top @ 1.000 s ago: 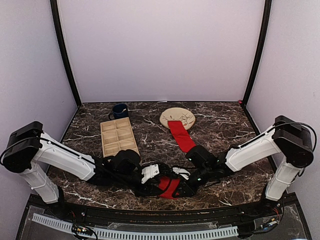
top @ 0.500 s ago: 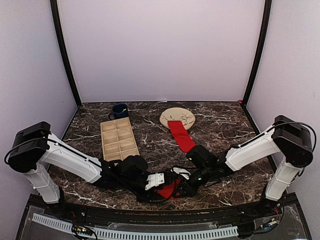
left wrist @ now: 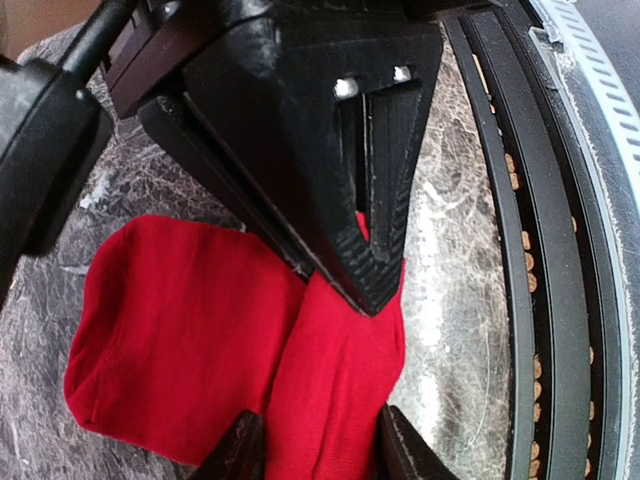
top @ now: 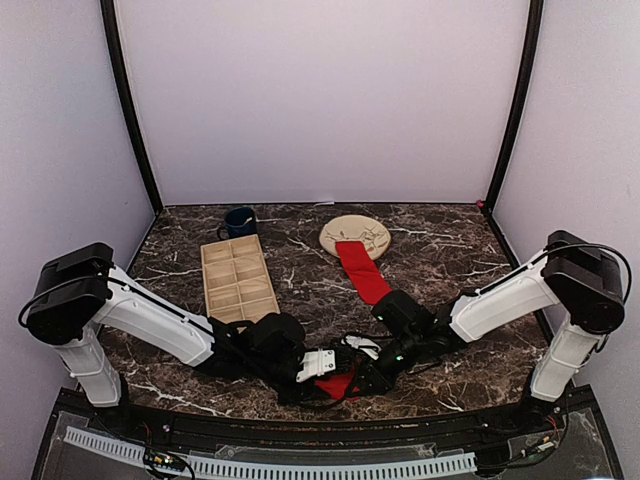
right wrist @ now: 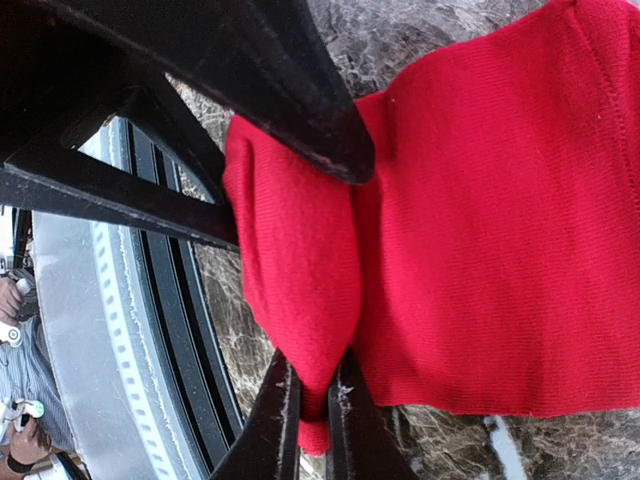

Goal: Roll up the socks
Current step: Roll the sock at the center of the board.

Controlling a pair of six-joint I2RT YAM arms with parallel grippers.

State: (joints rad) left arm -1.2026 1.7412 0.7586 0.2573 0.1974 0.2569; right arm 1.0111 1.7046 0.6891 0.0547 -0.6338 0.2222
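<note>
Both of my claws sit low at the near edge of the marble table (top: 440, 262). The left claw (left wrist: 318, 452) is closing around a bunched fold of the front red sock (left wrist: 170, 330). The right claw (right wrist: 314, 405), all but shut, pinches that same fold from the opposite side. This sock lies crumpled on the marble. The other red sock (top: 362, 272) stretches flat, with its far end on the beige plate (top: 372, 230).

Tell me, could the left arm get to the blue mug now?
Probably not yet: the left gripper is closing on the sock at the near edge, and the mug stands far back, beyond the tray.
</note>
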